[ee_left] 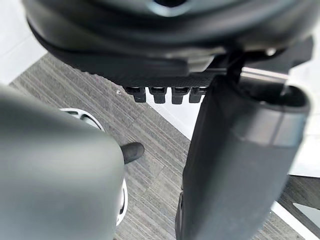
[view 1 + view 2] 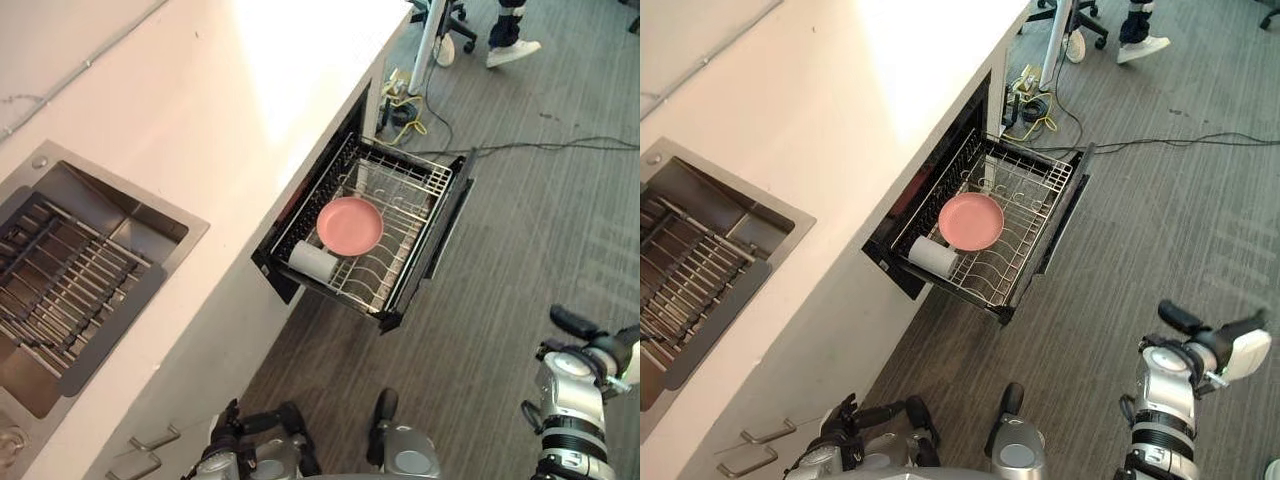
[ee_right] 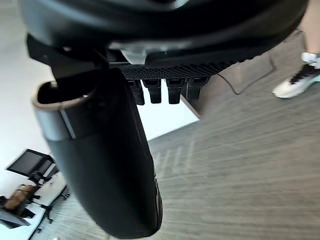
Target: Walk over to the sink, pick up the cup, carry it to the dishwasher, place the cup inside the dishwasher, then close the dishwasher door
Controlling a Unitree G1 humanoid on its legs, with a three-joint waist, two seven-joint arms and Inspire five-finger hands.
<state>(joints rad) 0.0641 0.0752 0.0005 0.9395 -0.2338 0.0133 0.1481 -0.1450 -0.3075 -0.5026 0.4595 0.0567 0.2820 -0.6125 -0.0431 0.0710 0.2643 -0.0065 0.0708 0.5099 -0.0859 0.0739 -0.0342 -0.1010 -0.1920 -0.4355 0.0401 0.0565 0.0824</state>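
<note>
The left hand (image 2: 238, 425) and the right hand (image 2: 1212, 343) both hang low over the floor with relaxed, loose fingers, and they hold nothing. Further out, the dishwasher (image 2: 447, 215) stands pulled open under the white bench (image 2: 230, 120). The cup (image 2: 313, 261) lies on its side in the rack, just beside a pink plate (image 2: 350, 225). The sink (image 2: 150, 215) is well apart, on the robot's left. I judge the placing is done, and only closing the door remains.

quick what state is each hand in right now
left hand: open, holding nothing
right hand: open, holding nothing
</note>
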